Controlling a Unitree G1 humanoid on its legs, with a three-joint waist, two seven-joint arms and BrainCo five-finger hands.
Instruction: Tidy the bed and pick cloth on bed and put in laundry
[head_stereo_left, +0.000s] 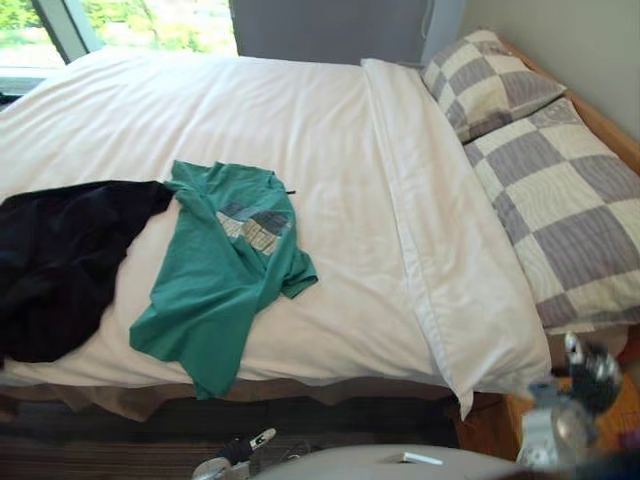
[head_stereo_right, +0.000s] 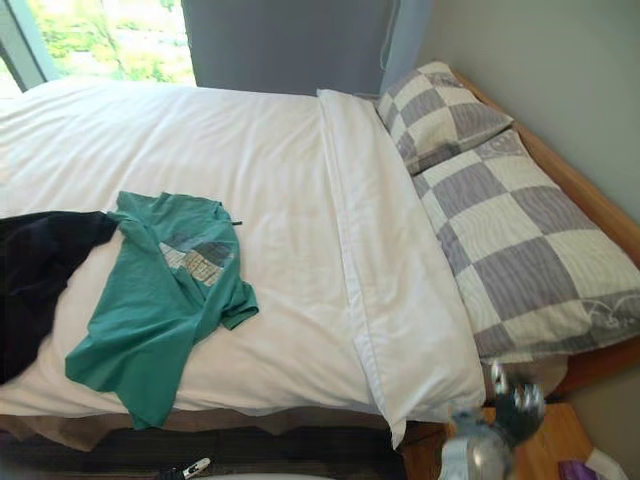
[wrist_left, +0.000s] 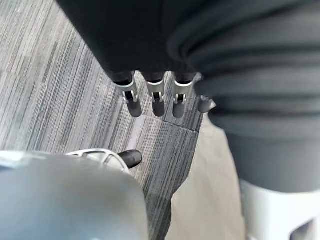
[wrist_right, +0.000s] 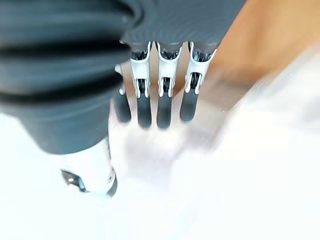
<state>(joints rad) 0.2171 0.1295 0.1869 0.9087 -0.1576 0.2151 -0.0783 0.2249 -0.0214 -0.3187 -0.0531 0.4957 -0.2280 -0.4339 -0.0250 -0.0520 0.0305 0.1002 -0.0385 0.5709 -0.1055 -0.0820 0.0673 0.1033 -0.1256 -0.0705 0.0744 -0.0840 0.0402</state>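
**A:** Green cotton first: where does the robot find the T-shirt (head_stereo_left: 215, 285)?

**B:** At about eight o'clock on the white duvet (head_stereo_left: 300, 130), with its hem draped over the near edge of the bed. A black garment (head_stereo_left: 60, 260) lies at nine o'clock and touches the shirt's shoulder. Two checked pillows (head_stereo_left: 570, 210) sit at three o'clock.

**A:** And its hands?

**B:** Neither holds anything. The right hand (wrist_right: 165, 102) hangs at five o'clock by the bed's corner, fingers straight and apart, over white bedding beside the wooden frame (wrist_right: 250, 40). The left hand (wrist_left: 155, 97) has straight, relaxed fingers too, over grey carpet (wrist_left: 50, 100).

**A:** What could go wrong from here?

**B:** The right hand is well apart from both garments (they lie toward the opposite side of the bed). A long reach across could drag the duvet and crease a cover that looks smooth. Because the garments touch, a loose grasp on the shirt may pull the black one along or tip it over the edge to the floor. The overhanging hem could also slide off if it is bumped.
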